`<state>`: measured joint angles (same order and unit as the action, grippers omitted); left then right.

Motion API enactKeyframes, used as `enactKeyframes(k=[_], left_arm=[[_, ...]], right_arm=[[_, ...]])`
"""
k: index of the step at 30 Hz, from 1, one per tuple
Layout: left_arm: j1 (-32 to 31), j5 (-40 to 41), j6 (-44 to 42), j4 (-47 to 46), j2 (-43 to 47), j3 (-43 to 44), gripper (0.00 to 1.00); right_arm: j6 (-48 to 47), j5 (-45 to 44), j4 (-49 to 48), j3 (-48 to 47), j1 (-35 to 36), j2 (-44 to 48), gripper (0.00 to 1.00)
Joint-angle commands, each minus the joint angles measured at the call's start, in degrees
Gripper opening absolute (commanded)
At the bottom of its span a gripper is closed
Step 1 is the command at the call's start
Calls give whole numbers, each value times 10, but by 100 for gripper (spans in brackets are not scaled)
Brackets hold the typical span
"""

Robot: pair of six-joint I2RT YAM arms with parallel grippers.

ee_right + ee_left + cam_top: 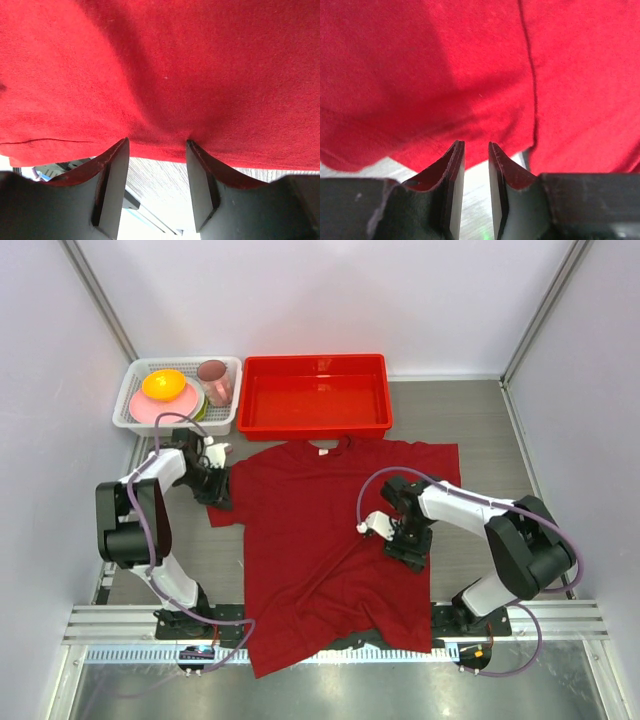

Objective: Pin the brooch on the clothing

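T-shirt: the dark red T-shirt [320, 550] lies spread out flat on the surface [480, 430] in the middle of the top view. Its collar points to the top of the frame, right by the red tray [315, 361].
Brooch: I cannot find it in any view. It may be hidden, or just too small to tell.
Left fingers: the left gripper [474, 146] is at the sleeve on the left side of the top view. Its fingers are a little apart with nothing between them. The edge of the cloth lies just past the tips.
Right fingers: the right gripper [157, 142] is low over the right side of the shirt, near its side edge. Its fingers are spread wider and the gap is empty. The cloth edge runs across the tips but is not pinched.
Step in hand: it looks like getting the shirt ready. Both grippers are at the cloth, neither one holds the brooch, and nothing is pinned yet.
Next move: I think the brooch has to be found and picked up first. It is tiny, so it needs a careful pinch. Then one gripper should hold the cloth flat while the other pushes the pin in.
Watch out: thin cloth may bunch up when it is pushed.
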<state>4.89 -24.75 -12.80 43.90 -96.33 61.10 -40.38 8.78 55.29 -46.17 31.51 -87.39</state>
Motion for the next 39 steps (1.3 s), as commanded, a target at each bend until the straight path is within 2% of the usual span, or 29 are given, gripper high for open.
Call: enactKeyframes(k=[1, 8, 13, 16, 17, 20, 25, 27, 28, 29, 32, 35, 39], left_arm=[[0, 34, 25, -41, -44, 15, 28], [15, 85, 11, -32, -76, 49, 24], [18, 74, -8, -13, -68, 59, 25], [17, 38, -32, 1, -33, 58, 35], [17, 2, -39, 7, 1, 59, 42], [14, -37, -51, 16, 73, 64, 54], [-29, -36, -72, 35, 141, 105, 59], [-66, -28, -72, 38, 154, 116, 61], [-78, -24, -68, 39, 156, 122, 62], [-101, -18, -65, 37, 158, 130, 62], [-138, -6, -58, 26, 163, 140, 63], [-156, -7, -50, 23, 150, 157, 63], [-167, -24, -44, 38, 108, 200, 63]], right_arm=[[-18, -61, -42, 38, 2, -28, 54], [-45, -112, -12, 69, 2, -3, 55], [-29, -37, 40, -15, 2, 26, 69], [-3, -5, 61, -89, 2, 63, 76], [3, 4, 62, -107, 0, 73, 78], [29, 11, 65, -173, -21, 107, 84], [36, -13, 89, -251, -143, 79, 83], [39, -33, 100, -265, -192, 61, 78], [45, -39, 105, -280, -248, 52, 77], [50, -46, 110, -285, -272, 43, 75], [64, -86, 86, -275, -363, 56, 70], [27, -128, 70, -240, -418, 80, 69], [-115, -148, 71, -185, -442, 93, 68]])
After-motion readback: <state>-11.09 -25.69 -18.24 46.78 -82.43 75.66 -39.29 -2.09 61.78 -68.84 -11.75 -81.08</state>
